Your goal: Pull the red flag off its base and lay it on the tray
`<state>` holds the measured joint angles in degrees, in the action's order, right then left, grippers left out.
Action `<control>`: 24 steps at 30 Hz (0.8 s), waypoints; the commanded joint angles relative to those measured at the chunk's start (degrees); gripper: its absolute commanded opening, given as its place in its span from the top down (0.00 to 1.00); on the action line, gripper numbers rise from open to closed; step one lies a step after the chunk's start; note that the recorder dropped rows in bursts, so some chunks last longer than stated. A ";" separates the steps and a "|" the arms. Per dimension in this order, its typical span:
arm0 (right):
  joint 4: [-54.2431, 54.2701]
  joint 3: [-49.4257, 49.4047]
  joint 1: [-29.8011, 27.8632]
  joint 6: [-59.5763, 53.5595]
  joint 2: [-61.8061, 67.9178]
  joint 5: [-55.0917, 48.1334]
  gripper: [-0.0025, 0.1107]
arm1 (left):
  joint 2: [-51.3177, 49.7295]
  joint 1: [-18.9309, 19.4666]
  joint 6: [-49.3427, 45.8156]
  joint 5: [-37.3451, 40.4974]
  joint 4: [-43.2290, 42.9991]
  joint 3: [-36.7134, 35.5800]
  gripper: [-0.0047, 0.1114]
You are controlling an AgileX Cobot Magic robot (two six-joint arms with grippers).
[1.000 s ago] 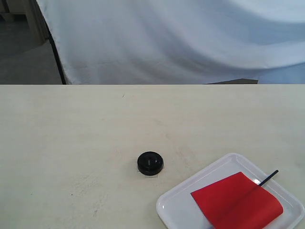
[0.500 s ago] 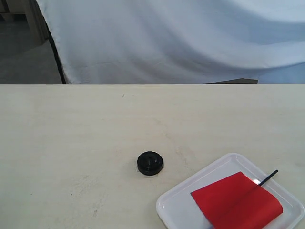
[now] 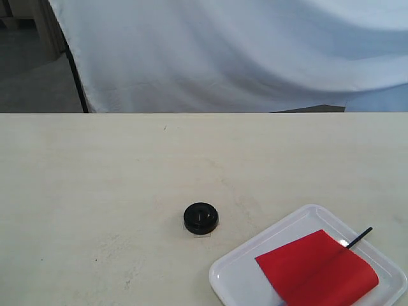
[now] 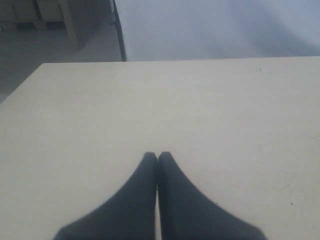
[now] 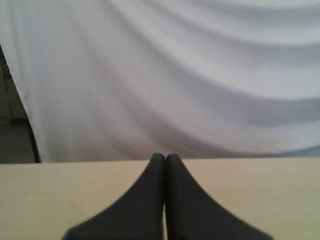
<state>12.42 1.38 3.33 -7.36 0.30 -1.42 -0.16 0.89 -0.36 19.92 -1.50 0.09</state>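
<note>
The red flag (image 3: 317, 268) lies flat in the white tray (image 3: 237, 267) at the lower right of the exterior view, its thin stick's black tip (image 3: 361, 236) reaching over the tray's far rim. The round black base (image 3: 201, 218) stands alone on the table, left of the tray, its centre hole bare. Neither arm shows in the exterior view. My left gripper (image 4: 157, 155) is shut, with nothing between its fingers, above bare tabletop. My right gripper (image 5: 165, 156) is likewise shut on nothing and faces the white curtain over the table's far edge.
A white curtain (image 3: 229, 51) hangs behind the table's far edge (image 3: 191, 113). A dark gap and floor (image 3: 32, 64) show at the back left. The pale tabletop (image 3: 95, 191) stretches wide to the left of the base.
</note>
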 commanded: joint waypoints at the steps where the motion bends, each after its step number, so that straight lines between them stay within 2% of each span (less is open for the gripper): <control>1: -0.75 -1.38 0.23 -1.55 -0.30 -3.18 0.98 | 0.16 -0.23 0.36 -0.26 -0.15 -0.09 0.96; 12: -2.43 -1.38 0.23 -1.54 -0.30 -7.59 0.98 | 0.16 -0.23 0.36 -0.26 -0.15 -0.09 0.96; 24: -2.01 -1.38 0.23 -1.23 -0.30 -8.05 0.98 | 0.16 -0.23 0.36 -0.26 -0.15 -0.09 0.96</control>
<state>10.58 0.13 3.33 -8.50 0.30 -9.28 -0.16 0.89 -0.36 19.92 -1.50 0.09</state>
